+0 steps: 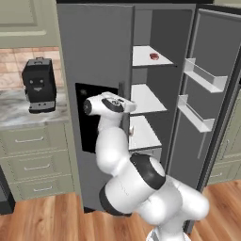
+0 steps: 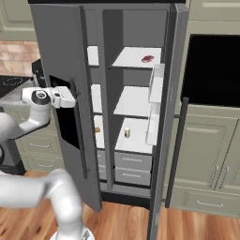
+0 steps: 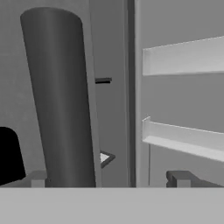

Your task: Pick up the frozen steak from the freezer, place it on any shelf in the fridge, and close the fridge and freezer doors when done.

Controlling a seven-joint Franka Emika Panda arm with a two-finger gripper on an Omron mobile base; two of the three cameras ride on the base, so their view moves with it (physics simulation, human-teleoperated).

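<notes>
While both doors hang ajar, steak on top shelf, wood floor

The top shelf of the fridge is a flat white panel, and the frozen steak lies directly on it, toward its right side. The white shelf below has nothing visible on it. On the third white shelf down a small white-and-red item stands upright near the left. Beneath it sit grey drawers
</notes>
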